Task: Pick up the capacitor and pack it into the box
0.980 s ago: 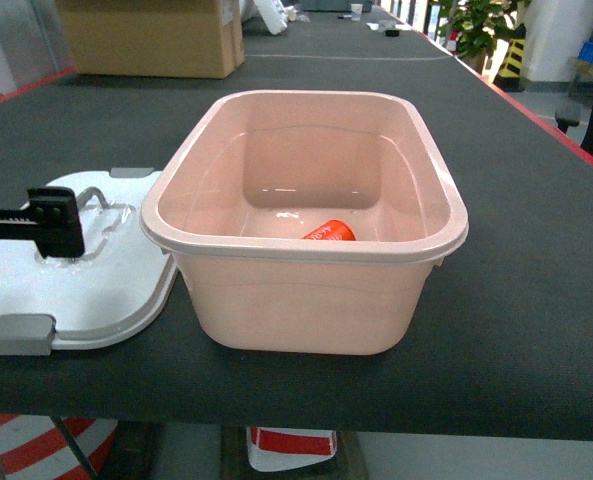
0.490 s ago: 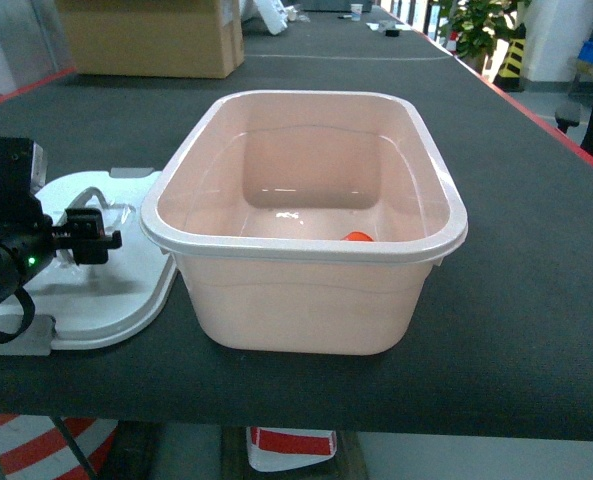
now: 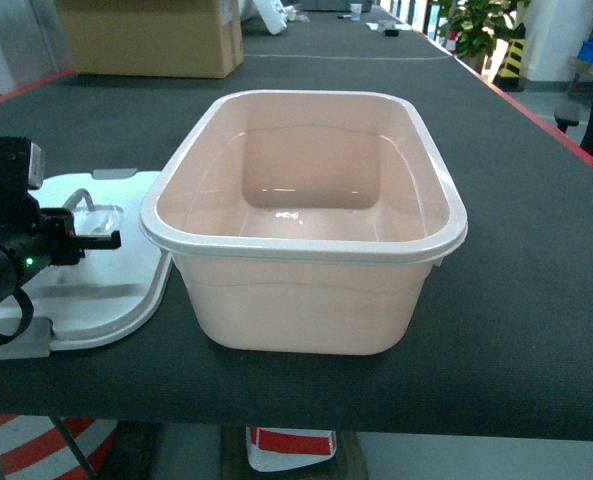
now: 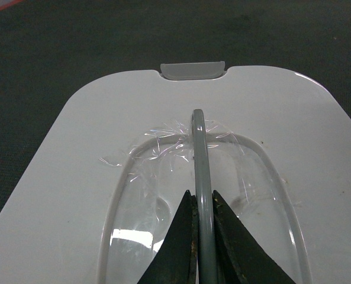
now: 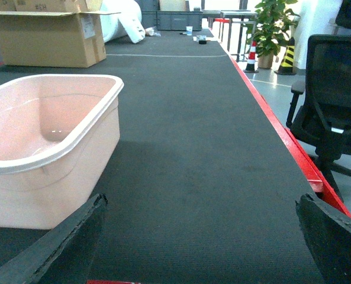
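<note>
Sitting open mid-table, the box no longer showed the orange capacitor seen earlier. Beside its left wall, the left gripper had just clamped on the lid's handle; the right gripper's fingers stood apart.

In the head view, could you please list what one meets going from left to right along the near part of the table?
Left gripper → white lid → pink box → bare black table surface.

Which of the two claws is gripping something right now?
The left claw, shut on the grey handle of the white lid beside the pink box. The right claw hangs open and empty over the black table.
</note>
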Motion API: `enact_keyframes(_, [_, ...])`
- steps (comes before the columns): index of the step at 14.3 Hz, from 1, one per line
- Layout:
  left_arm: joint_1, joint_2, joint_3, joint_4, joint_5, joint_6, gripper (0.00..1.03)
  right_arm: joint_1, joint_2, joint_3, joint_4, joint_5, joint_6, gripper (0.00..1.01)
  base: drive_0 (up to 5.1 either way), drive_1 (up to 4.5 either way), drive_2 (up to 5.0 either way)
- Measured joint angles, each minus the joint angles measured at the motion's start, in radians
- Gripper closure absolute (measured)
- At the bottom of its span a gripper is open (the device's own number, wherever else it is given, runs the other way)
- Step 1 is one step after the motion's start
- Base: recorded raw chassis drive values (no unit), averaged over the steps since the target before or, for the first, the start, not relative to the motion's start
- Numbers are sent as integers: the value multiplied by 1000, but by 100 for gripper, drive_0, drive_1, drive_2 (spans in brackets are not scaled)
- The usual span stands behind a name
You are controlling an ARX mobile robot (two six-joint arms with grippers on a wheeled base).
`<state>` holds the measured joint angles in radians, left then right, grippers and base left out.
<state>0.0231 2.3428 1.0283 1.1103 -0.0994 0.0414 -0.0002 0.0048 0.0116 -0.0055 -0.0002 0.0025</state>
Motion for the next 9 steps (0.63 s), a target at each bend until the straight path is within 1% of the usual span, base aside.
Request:
enact_keyframes(2, [20, -63, -31, -50, 8, -8, 101, 0, 0, 0, 0, 0, 0, 3, 0, 0, 0])
enact_keyframes(3, [35, -119, -48, -74, 19, -10, 101, 0, 0, 0, 0, 0, 0, 3, 0, 0, 0])
enact_keyframes(4, [56, -223, -56, -126, 25, -16, 101, 0, 0, 0, 0, 0, 0, 3, 0, 0, 0])
enact_keyframes(5, [66, -296, -56, -153, 24, -16, 101, 0, 0, 0, 1, 0, 0, 3, 0, 0, 0])
enact_keyframes(6, [69, -411, -56, -196, -4, -15, 101, 0, 0, 0, 0, 0, 0, 3, 0, 0, 0])
enact_keyframes(7, [50, -508, -56, -241, -23, -14, 101, 0, 0, 0, 0, 0, 0, 3, 0, 0, 0])
enact_keyframes(9, [-6, -593, -56, -305, -41, -16, 101, 0, 0, 0, 0, 0, 0, 3, 0, 0, 0])
